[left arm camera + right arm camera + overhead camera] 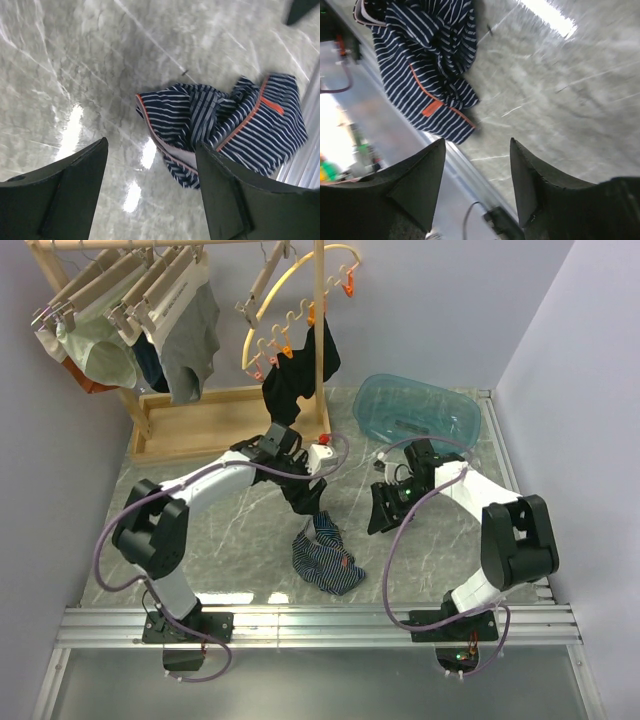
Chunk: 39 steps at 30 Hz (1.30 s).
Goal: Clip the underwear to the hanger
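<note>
Near the middle of the desk's near edge, seen from above, the underwear (325,560) lies in a crumpled heap. The left hand (303,500) is poised just beyond it, and the right hand (384,512) sits a little toward the right edge. A bare wooden hanger (264,282) hangs on the rack (200,425) along the far edge, well apart from the heap.

From the left wrist, the fingers stand spread and empty, with the striped heap ahead of them.

From the right wrist, the fingers are likewise parted and hold nothing, and the heap lies beyond them.

I judge the pickup is not yet made. Next, one hand should descend and pinch the waistband.
</note>
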Available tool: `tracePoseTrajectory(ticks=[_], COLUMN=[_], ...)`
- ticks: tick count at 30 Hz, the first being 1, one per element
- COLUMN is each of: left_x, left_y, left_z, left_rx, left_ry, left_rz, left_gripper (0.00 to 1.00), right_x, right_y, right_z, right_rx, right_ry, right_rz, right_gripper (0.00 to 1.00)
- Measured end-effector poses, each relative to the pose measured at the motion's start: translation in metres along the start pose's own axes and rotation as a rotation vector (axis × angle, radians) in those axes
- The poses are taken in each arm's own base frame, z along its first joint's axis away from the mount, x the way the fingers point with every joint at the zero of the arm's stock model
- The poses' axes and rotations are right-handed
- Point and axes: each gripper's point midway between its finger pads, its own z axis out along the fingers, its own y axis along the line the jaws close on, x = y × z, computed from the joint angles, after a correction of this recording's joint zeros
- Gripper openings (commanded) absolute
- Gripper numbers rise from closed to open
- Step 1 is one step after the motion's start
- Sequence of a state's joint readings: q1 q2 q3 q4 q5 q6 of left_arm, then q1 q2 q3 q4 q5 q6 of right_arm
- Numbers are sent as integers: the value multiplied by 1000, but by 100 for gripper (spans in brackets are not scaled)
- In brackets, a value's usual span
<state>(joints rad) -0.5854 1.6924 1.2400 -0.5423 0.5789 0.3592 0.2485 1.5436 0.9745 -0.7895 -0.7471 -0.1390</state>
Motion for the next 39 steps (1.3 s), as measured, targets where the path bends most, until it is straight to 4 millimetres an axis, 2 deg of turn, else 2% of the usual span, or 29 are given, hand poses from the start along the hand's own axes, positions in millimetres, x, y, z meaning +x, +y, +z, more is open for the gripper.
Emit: tracePoseTrajectory(ticks=[6, 10, 12, 13, 15, 16, 17, 18, 20, 23, 28, 30, 33, 39], left_x=[18, 32, 40, 43, 39, 38, 37, 36, 33, 21, -5, -14, -20, -8], left_y=[-1, -2, 2, 4, 8, 10, 13, 15, 21, 40, 68, 71, 71, 67], left_z=[31, 55, 65, 70, 72, 72, 72, 71, 68, 56, 20, 8, 2, 7], left_rx=[-6, -17, -32, -37, -59, -67, -77, -85, -96, -138, -238, -263, -270, -266], left_ry=[78, 146, 175, 189, 186, 183, 181, 176, 161, 104, -18, -58, -83, -62], left_rz=[-132, -234, -278, -307, -350, -367, -397, -425, -471, -545, -600, -609, -611, -648], left_gripper=[77, 73, 58, 45, 30, 13, 5, 0, 0, 0, 0, 0, 0, 0], right_x=[5, 5, 6, 7, 10, 11, 12, 13, 14, 13, 11, 11, 15, 18], right_y=[8, 13, 14, 13, 11, 10, 9, 9, 9, 9, 7, 4, 2, -2], right_z=[3, 3, 5, 7, 11, 13, 15, 16, 16, 16, 18, 22, 32, 55], right_rx=[-68, -101, -116, -122, -132, -136, -140, -142, -144, -148, -148, -153, -175, -224], right_ry=[25, 27, 38, 45, 67, 76, 85, 91, 95, 94, 89, 96, 130, 180], right_rz=[77, 92, 104, 112, 135, 146, 155, 160, 164, 162, 157, 166, 192, 267], right_gripper=[64, 64, 64, 64, 64, 64, 63, 62, 61, 60, 59, 58, 58, 59])
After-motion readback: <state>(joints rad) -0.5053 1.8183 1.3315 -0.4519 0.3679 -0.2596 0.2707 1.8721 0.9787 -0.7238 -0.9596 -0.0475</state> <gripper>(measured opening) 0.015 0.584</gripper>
